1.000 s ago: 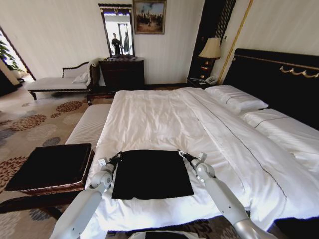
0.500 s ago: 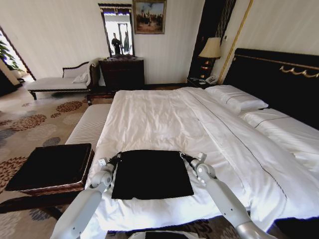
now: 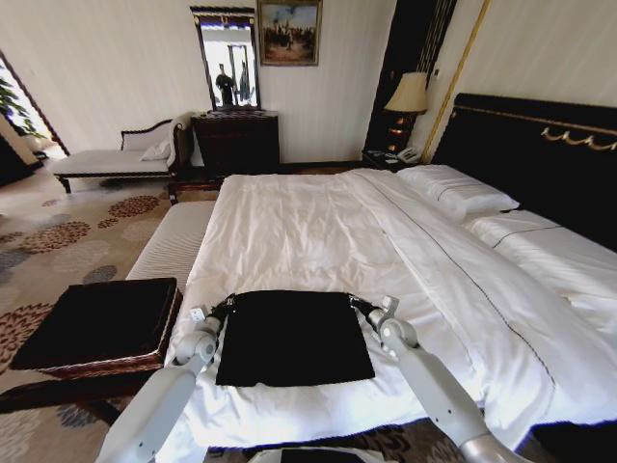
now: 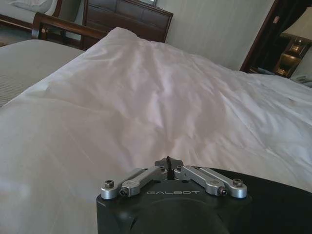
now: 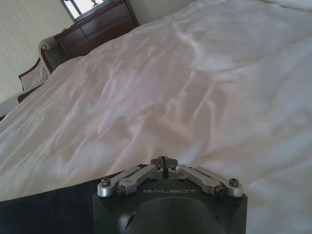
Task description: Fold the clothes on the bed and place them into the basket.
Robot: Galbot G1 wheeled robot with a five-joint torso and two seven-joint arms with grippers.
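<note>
the black shirt lies flat on the white bed, near the edge closest to the robot. it looks like a neat dark square now, with no sleeves sticking out and no letters showing, so i think some of the folding is already done.

the left hand is at the far left corner of the shirt. the right hand is at the far right corner. in the wrist pictures the left hand and the right hand both have their fingers pressed tight together at the tips, low over the bed with black cloth right beside them. each one seems to pinch a corner of the shirt, but the bit of cloth between the tips is too small to see for sure.

the basket sits on the bench just past the bed's left side, with its black top showing. the shirt is not in it. so what is left, i think, is maybe one more fold, then carrying the shirt over to the basket.
</note>
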